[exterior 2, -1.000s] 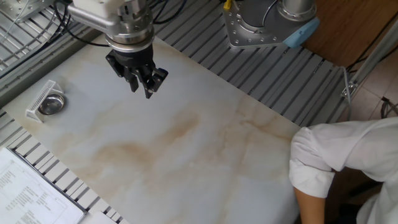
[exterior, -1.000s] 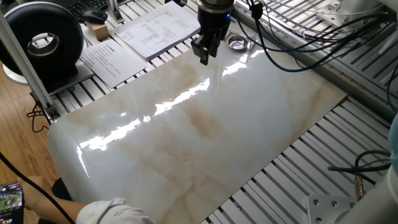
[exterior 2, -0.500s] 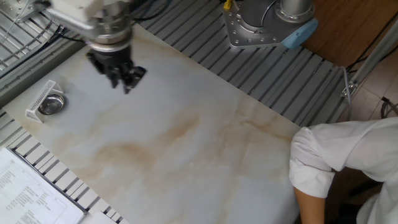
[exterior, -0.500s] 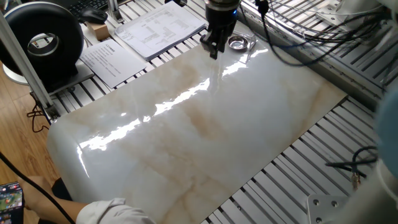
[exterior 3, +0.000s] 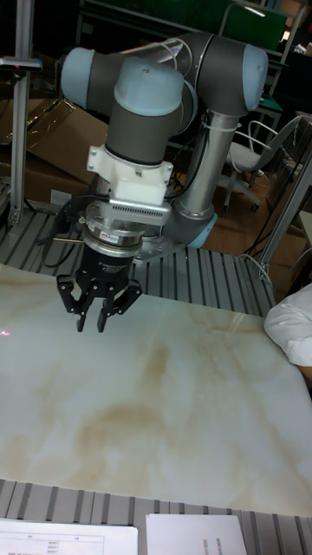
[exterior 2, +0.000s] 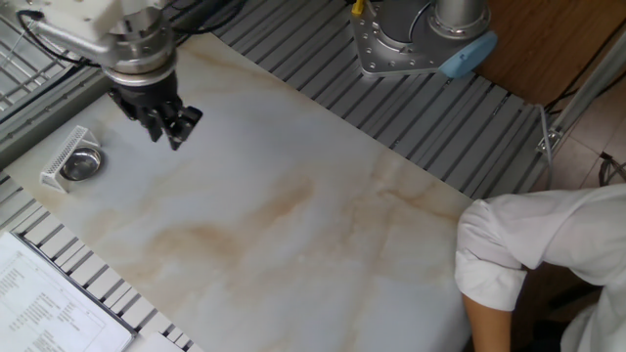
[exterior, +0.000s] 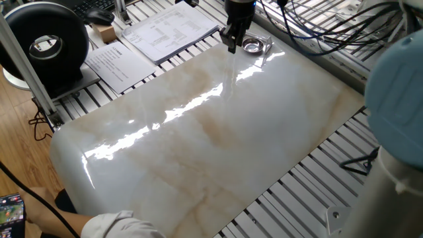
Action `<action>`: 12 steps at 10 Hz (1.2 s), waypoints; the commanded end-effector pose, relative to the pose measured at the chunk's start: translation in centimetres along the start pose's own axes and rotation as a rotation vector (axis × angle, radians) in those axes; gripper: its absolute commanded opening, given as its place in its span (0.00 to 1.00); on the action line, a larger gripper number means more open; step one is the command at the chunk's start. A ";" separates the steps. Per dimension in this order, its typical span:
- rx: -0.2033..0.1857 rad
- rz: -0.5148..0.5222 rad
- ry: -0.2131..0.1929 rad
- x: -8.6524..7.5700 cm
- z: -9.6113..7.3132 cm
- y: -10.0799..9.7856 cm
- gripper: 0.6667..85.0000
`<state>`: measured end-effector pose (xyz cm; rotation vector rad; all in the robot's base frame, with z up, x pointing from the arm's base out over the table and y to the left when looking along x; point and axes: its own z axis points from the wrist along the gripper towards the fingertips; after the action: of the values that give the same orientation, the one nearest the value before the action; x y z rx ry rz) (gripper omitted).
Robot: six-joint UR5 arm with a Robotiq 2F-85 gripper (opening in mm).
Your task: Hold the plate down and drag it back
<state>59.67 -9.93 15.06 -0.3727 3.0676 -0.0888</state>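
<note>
The plate (exterior: 252,45) is a small shiny silver dish, and everything here is told from where it sits. It lies near one corner of the big pale marble slab (exterior: 218,139), right by the slab's edge. A little white slotted piece (exterior 2: 61,154) stands just beside the plate, touching or almost touching its rim; it is too small to say which. The gripper (exterior 2: 168,134) hangs in the air next to the plate, not over it. In one fixed view its black tips are just to the left of the plate, very close to the rim. In the other fixed view the tips are to the right of the plate and higher up, with bare marble between them. So the fingers (exterior 3: 84,314) are near the plate but are not touching it, and nothing is pressing the plate down. The fingers are close together with only a small gap, and they hold nothing. The tall fixed view shows the gripper (exterior 3: 94,323) pointing straight down above the slab, but the plate is not seen there. Some printed paper sheets (exterior: 165,30) lie off one long edge of the slab. A person's white sleeve (exterior 2: 528,259) is well away from the plate, at the other end of the slab.
</note>
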 end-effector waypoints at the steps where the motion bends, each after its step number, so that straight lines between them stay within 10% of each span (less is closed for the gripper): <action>1: 0.016 -0.015 -0.017 -1.3 1.1 -3.2 0.40; 3: -0.015 -0.062 -0.019 -3.2 3.1 -6.6 0.40; 7: -0.027 0.008 -0.012 -3.2 3.4 -6.5 0.42; 10: 0.087 -0.046 0.009 -3.8 6.9 -12.4 0.42; 12: 0.056 -0.067 -0.010 -4.3 7.4 -12.8 0.43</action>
<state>66.17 -19.88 9.86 -0.4429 3.0509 -0.1766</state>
